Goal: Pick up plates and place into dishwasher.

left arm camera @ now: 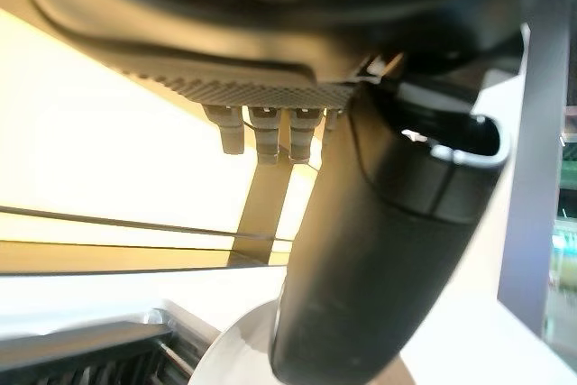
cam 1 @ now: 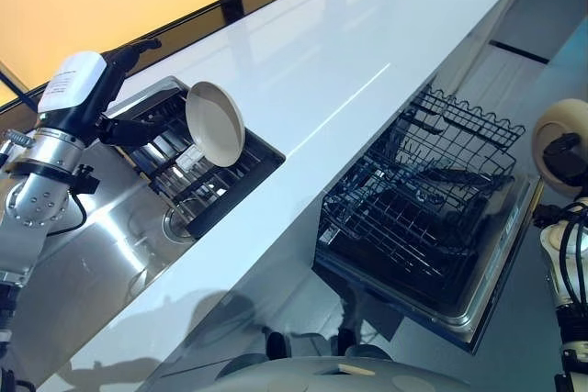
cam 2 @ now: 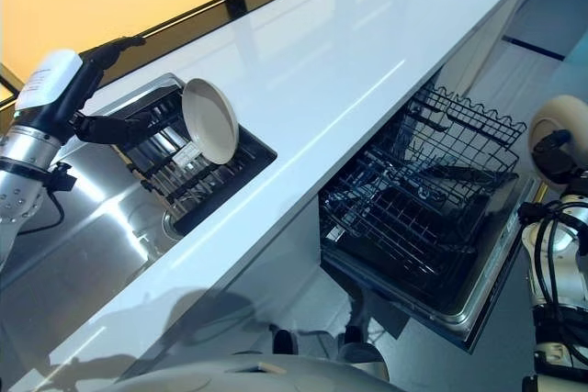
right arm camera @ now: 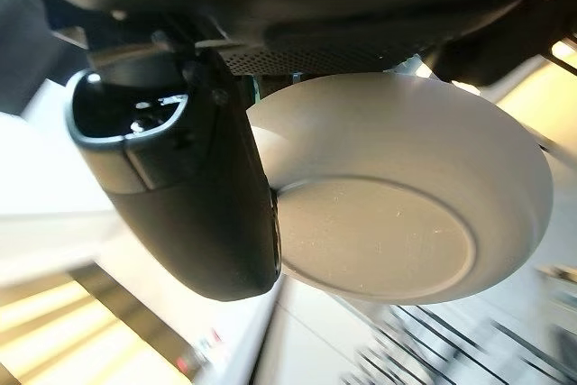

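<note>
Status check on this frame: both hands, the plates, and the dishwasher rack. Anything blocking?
Left hand open beside a plate upright in the sink rack. Right hand holding a second plate, beside the dishwasher rack. Rack pulled out, nothing blocking.

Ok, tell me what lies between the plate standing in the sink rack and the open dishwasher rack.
In the left eye view, a bare stretch of white countertop separates the plate in the sink rack from the dishwasher rack.
</note>
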You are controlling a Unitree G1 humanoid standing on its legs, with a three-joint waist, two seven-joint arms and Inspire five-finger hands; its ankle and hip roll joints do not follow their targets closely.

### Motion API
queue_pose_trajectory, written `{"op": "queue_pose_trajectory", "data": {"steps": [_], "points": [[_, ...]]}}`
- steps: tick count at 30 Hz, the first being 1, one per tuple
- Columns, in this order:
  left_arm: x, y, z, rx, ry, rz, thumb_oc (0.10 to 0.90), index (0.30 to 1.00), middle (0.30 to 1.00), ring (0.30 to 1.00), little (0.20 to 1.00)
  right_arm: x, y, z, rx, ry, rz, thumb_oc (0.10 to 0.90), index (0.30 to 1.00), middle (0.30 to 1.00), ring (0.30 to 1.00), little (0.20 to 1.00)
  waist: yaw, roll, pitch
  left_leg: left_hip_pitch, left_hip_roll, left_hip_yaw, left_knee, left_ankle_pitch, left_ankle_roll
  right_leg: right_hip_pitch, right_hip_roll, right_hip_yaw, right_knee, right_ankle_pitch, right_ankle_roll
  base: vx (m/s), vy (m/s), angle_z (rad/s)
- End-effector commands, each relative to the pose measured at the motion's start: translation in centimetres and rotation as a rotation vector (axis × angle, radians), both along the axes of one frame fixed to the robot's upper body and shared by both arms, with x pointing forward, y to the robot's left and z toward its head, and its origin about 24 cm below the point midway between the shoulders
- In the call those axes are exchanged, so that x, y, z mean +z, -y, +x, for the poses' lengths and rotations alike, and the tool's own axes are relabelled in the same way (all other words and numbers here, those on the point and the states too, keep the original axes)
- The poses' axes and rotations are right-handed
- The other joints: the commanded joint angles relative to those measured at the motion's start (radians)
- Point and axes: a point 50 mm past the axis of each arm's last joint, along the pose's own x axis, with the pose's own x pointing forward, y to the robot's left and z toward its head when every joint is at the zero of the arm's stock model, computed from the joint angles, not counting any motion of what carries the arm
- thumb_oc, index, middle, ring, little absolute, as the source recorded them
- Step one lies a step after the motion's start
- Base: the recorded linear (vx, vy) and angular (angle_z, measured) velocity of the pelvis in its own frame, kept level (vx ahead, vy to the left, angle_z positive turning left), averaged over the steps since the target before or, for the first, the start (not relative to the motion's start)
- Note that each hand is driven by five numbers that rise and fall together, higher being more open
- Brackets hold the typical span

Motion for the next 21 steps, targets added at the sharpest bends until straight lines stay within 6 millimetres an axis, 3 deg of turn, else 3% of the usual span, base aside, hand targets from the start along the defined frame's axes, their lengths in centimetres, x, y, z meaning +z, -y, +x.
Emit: {"op": "queue_pose_trajectory", "data": {"steps": [1,6,11,21], "points": [[5.7,-1.0,1.1,0.067,0.187,0.09,0.8,0.9,0.9,0.9,0.9,8.1,-0.4,2.5,0.141,0.132,-0.271,0.1,0.3,0.3,0.3,0.2,0.029,0.043,-0.027,0.008,-0.036,0.026,0.051,-0.153,0.026,-0.078,0.1,-0.07,0.204,-0.165,-0.009,0.08,-0.029,-0.02],[7.3,-0.3,2.1,0.09,0.215,0.162,0.8,0.9,0.9,0.9,0.9,9.0,-1.5,4.7,0.229,0.02,-0.348,0.1,0.3,0.3,0.3,0.2,0.027,0.059,0.024,-0.043,-0.04,0.02,0.079,-0.146,0.019,-0.129,0.092,-0.079,0.237,-0.17,-0.019,0.03,-0.014,-0.02],[9.2,0.6,2.9,0.088,0.269,0.211,0.8,0.9,0.9,0.9,0.9,11.9,-2.1,6.7,0.252,-0.019,-0.449,0.1,0.3,0.3,0.3,0.2,0.036,0.071,0.089,-0.107,-0.043,0.01,0.109,-0.135,0.012,-0.183,0.087,-0.087,0.263,-0.174,-0.033,-0.05,-0.02,-0.04],[11.5,2.0,3.4,0.074,0.276,0.338,0.8,0.9,0.9,0.9,0.9,13.8,-3.0,9.0,0.279,-0.218,-0.593,0.1,0.3,0.3,0.3,0.2,0.063,0.064,0.145,-0.16,-0.042,-0.008,0.139,-0.121,0.004,-0.202,0.085,-0.112,0.256,-0.167,-0.051,-0.02,-0.045,0.07]]}}
